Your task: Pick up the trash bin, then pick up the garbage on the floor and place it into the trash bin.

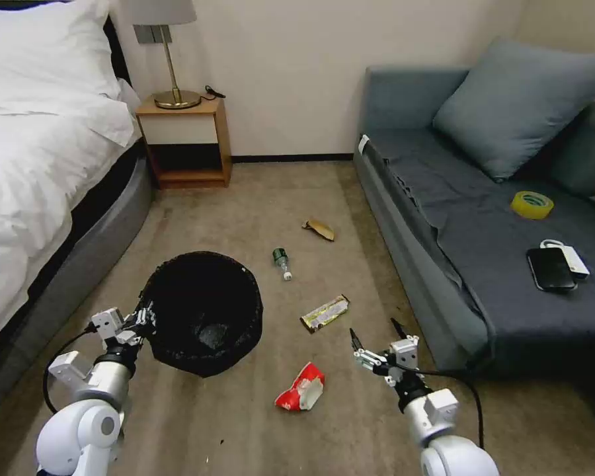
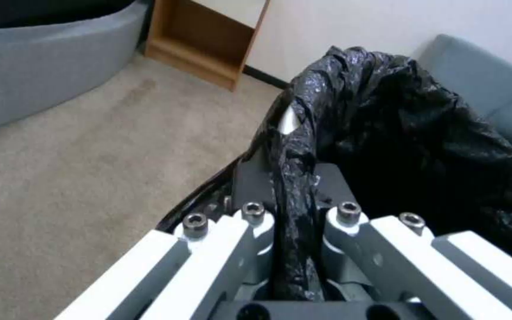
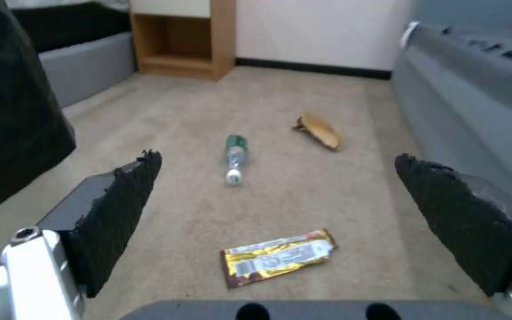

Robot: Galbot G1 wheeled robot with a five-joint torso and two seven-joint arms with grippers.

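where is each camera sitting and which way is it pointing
Head view: high on the robot, facing forward and down at the carpet, with the left gripper shut on the trash bin and the right gripper open.
Left wrist view: along the left gripper at the bin's bag rim.
Right wrist view: low over the carpet, between open fingers.
Right wrist and head views share the bottle and gold wrapper.

Soft, even room light fell throughout; shadows were faint, and the wrist views looked slightly blurred.
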